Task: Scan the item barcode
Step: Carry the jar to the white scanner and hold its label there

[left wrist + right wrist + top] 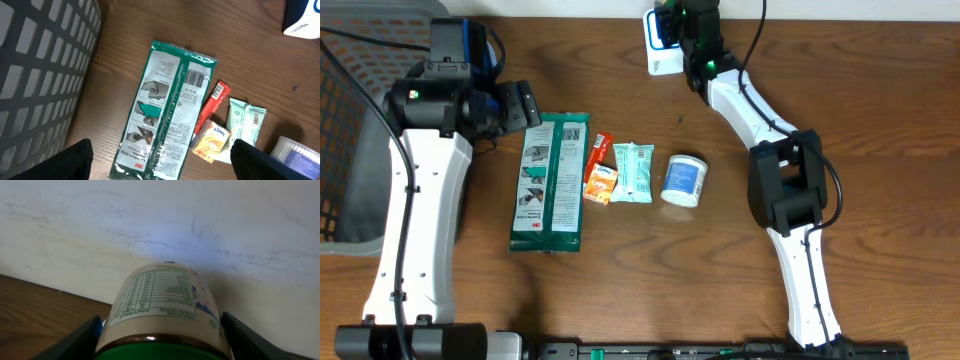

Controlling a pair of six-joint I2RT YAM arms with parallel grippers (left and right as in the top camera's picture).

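**Item:** rounded jar with a pale printed label and a green cap (157, 300). It lies lengthwise between the fingers of the right hand (160, 347), at the far edge of the brown wooden table (880, 100). It is just beside the white and blue box (658, 52), which we take for the scanner.

**Right hand:** closed part-way around the jar, one finger on each flank near the cap. A nutrition panel faces up; we find no barcode on the side shown.

**Handling:** we judge the jar rigid, smooth and round, so apt to turn in the grip. It looks of moderate weight, and would be breakable if glass, which we cannot tell. It is best held across the body just behind the cap, clear of the print.

**Left hand** (523, 105)**:** spread wide and holding nothing, beside the flat green packet (550, 180).

**Also on the table:**
- slim red sachet (599, 155)
- small orange tissue pack (603, 186)
- pale green wipes pouch (633, 172)
- white round tub with a blue label (684, 180)

**At the left edge:** grey mesh basket (350, 150)
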